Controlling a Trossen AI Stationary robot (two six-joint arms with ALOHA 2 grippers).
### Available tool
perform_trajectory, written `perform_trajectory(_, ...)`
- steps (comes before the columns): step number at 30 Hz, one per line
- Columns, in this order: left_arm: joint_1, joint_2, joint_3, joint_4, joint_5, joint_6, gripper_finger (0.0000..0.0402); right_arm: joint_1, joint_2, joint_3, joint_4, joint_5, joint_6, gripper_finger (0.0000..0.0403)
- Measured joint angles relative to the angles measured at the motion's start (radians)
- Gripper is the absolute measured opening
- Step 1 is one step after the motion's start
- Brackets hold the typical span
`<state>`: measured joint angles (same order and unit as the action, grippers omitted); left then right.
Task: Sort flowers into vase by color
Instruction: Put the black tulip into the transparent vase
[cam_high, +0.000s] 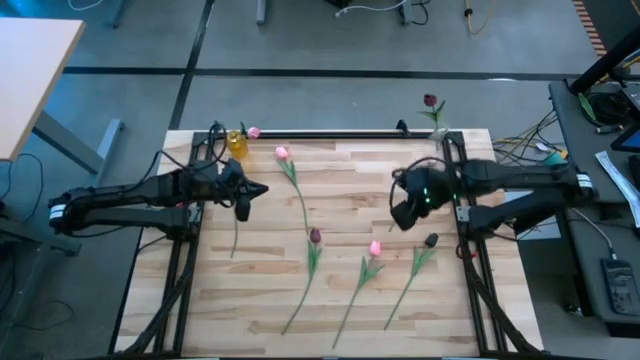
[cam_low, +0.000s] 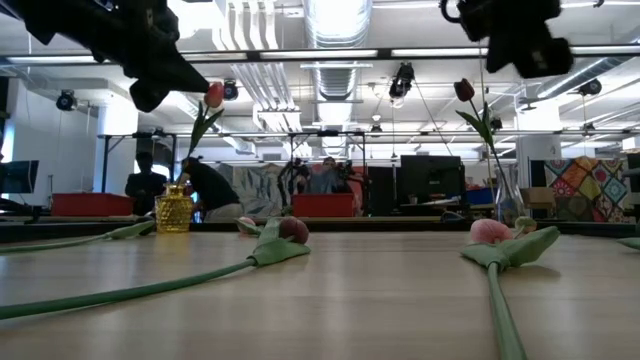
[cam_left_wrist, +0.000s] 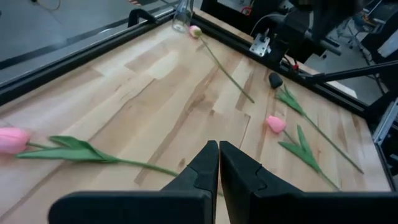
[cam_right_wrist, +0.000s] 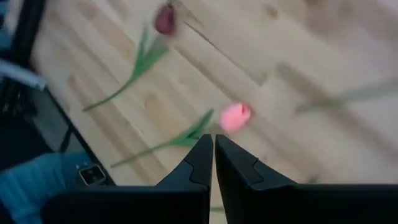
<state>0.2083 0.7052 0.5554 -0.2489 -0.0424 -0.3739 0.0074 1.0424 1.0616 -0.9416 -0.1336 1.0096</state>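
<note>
Four loose tulips (cam_high: 374, 247) lie between closed left pincer (cam_high: 262, 189) and closed right pincer (cam_high: 398, 221).

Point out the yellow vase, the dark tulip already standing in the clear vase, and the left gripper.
yellow vase (cam_high: 237, 145), high view, its body.
dark tulip (cam_high: 430, 101), high view, its head.
left gripper (cam_high: 263, 188), high view, its shut fingertips.

Tulips (cam_high: 314, 238) are lying across the tabletop's (cam_high: 340, 190) middle and near edge; bare wood is staying passable between both arms along the far edge.
</note>
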Motion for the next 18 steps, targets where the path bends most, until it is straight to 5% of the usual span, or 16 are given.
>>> perform_trajectory(10,0.005,0.000,0.004,0.016,-0.002,0.056,0.0000,0.357,0.011,-0.106,-0.042,0.154,0.721,0.0012)
perform_trajectory(18,0.008,0.001,0.004,0.015,-0.001,0.059,0.0000,0.436,0.135,-0.134,-0.082,0.086,0.997,0.0035)
